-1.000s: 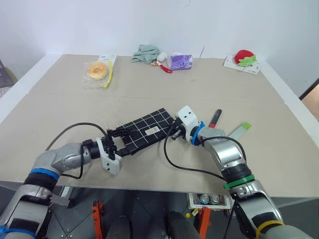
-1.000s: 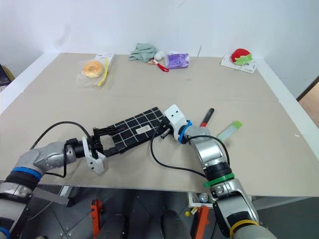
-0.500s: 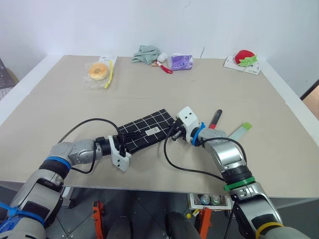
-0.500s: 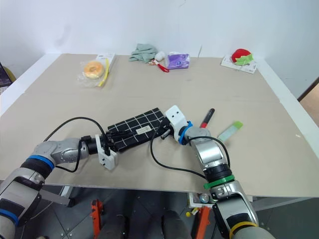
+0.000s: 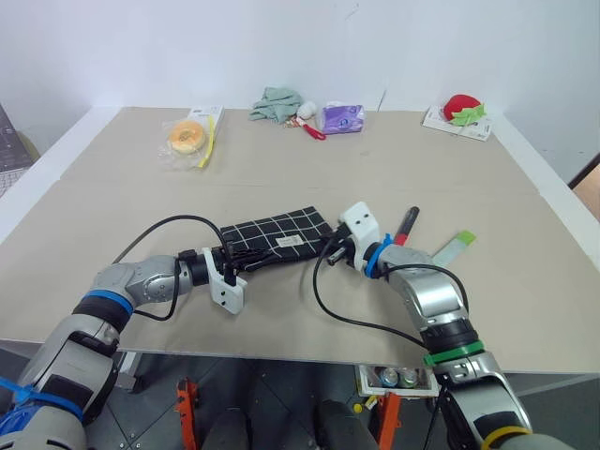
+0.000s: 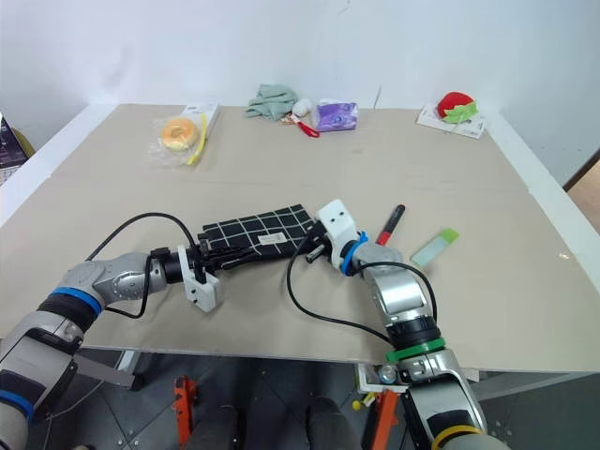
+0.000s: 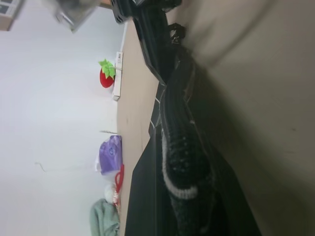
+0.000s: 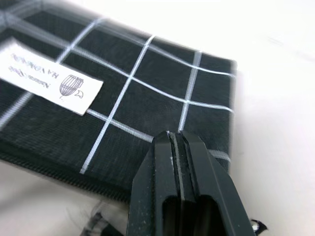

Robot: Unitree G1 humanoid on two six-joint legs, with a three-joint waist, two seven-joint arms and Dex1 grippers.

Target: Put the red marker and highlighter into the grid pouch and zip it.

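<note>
You have one grid pouch (image 5: 274, 242) lying flat near the middle of the table (image 5: 112, 197), its long axis running across from the robot's left to its right, slightly tilted away on the right. The left gripper (image 5: 228, 260) has its fingers pressed together on the pouch's left end, pinching the fabric edge. The right gripper (image 5: 330, 249) sits at the opposite, right end with its fingers pressed together; in the right wrist view the closed tips rest over the corner of the pouch, and you cannot tell whether they trap any fabric.

One red marker (image 5: 406, 225) lies just to the right of the right gripper, apart from the pouch, its long axis pointing away from the robot. One highlighter (image 5: 452, 248) lies further right, angled the same way. Both pens lie on the right arm's side, so judge the right arm the nearer for picking them. Neither pen is in the pouch yet.
</note>
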